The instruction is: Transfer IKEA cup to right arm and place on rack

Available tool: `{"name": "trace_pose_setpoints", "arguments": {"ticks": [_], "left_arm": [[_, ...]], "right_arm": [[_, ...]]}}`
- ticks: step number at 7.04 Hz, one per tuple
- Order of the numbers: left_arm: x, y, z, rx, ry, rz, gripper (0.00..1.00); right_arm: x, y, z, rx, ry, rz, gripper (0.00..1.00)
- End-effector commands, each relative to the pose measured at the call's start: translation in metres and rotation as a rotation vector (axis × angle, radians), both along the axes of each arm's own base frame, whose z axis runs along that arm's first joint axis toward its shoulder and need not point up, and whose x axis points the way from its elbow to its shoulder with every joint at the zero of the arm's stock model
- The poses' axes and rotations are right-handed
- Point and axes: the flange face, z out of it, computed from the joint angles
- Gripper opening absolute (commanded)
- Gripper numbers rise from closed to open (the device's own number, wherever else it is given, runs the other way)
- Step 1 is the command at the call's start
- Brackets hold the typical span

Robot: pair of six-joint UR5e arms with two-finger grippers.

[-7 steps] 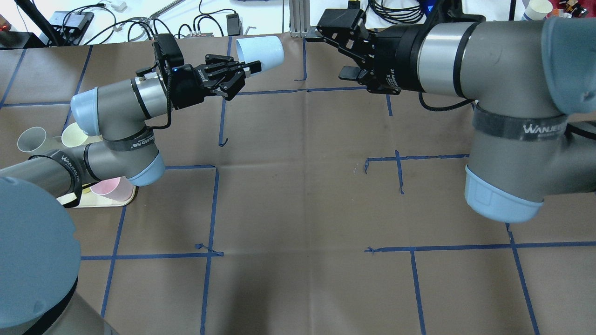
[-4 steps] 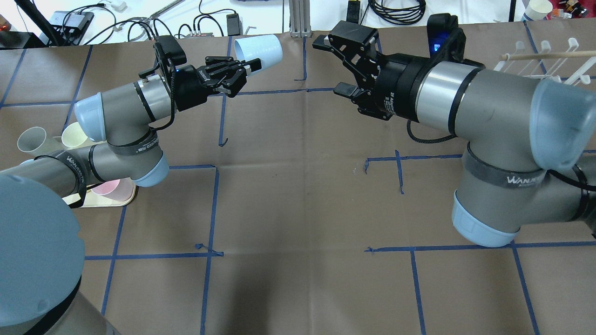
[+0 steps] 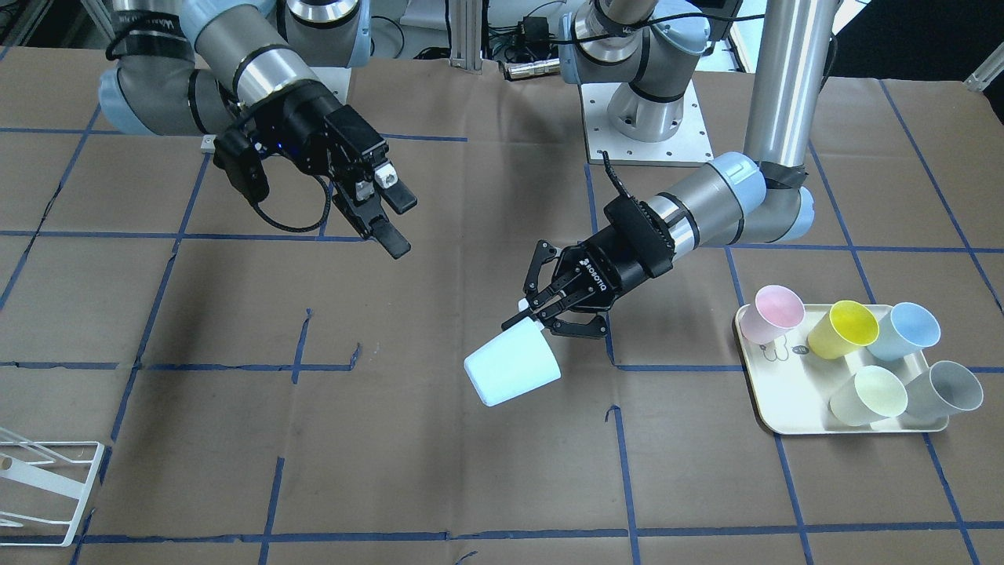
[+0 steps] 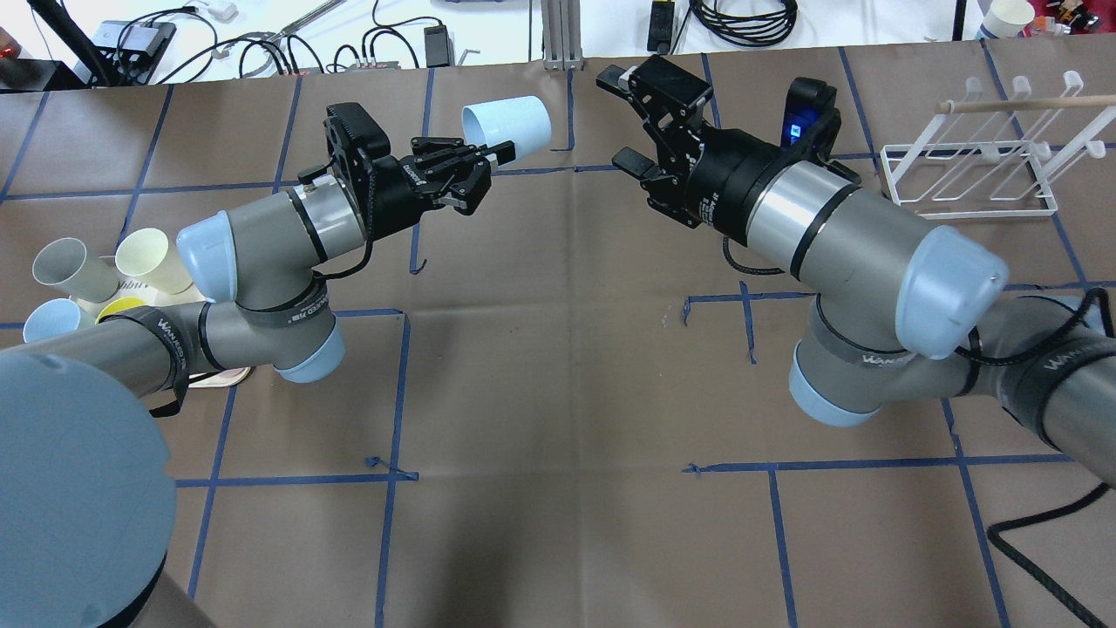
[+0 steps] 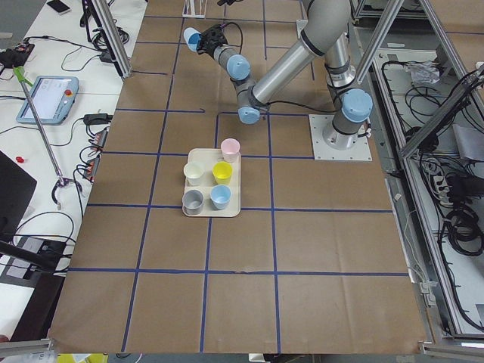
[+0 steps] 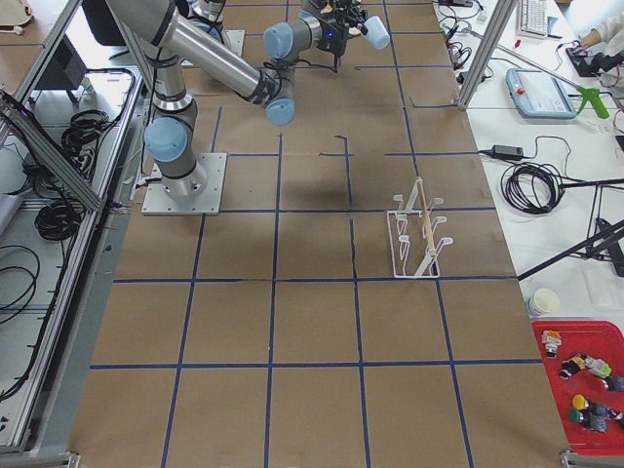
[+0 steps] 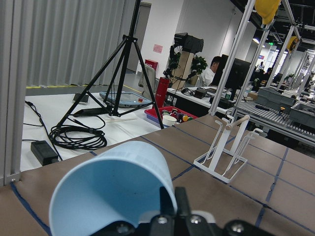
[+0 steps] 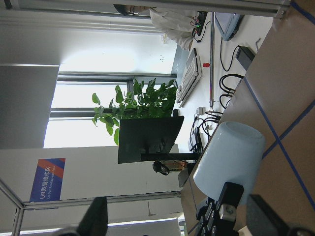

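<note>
The left arm has swung out and carried the cup further toward the middle, while the right arm has pulled round and uncovered the rack. Now the left gripper pinches the cup at its rim end and holds it on its side in the air over the far part of the table, bottom aimed across at the right gripper. That one is empty, jaws spread wide, near the cup but apart from it. So it looks like the hand-over approach. The next move calls for the right jaws to straddle the cup's body before the left lets go. The cup is pale blue, smooth, tapered plastic, likely slippery, so a square grip matters. The rack is thin white wire with slanted rods.
</note>
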Motion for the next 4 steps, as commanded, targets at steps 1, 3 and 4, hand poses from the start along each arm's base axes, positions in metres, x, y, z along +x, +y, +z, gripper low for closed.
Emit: {"name": "trace_pose_setpoints", "arguments": {"ticks": [1,3,4], "left_arm": [[-0.009,0.003,0.005,-0.015,-0.003,-0.013,0.0],[-0.008,0.003,0.005,-0.01,0.0,-0.012,0.0],[-0.008,0.004,0.005,-0.01,0.0,-0.01,0.0]], "right_arm": [[0.002,-0.017,-0.049,0.056,-0.019,-0.006,1.0],[-0.001,-0.025,-0.069,0.113,-0.014,-0.015,1.0],[-0.002,-0.036,-0.08,0.161,-0.006,-0.041,1.0]]}}
